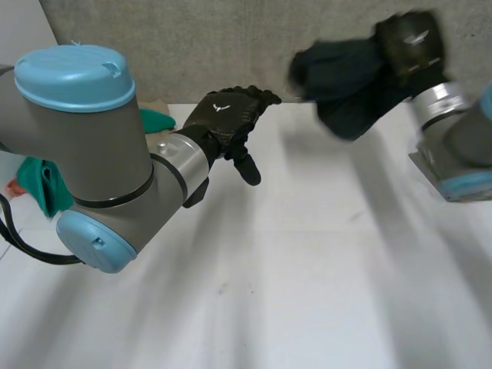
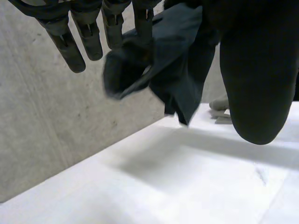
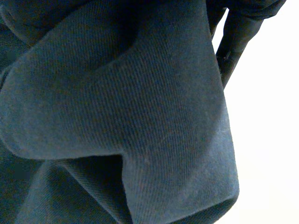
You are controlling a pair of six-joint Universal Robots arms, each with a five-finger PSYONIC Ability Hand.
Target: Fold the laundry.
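The right hand's (image 1: 411, 42) fingers (image 3: 233, 42) clamp a bunched dark cloth (image 1: 346, 81), held clear above the desk's (image 1: 307, 269) far side, probably to carry it to the pile at the right. The left hand (image 1: 227, 115) hovers beside it, fingers (image 2: 88, 37) apart and empty, apparently waiting while the right hand moves the cloth alone.

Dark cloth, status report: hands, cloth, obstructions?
Right hand shut on dark blue cloth, bunched, above the table. Left hand open, empty. Green cloth beside left arm, clear.

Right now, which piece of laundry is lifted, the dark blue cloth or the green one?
The dark blue cloth, bunched in the right hand above the white table; the green cloth lies down beside the left arm.
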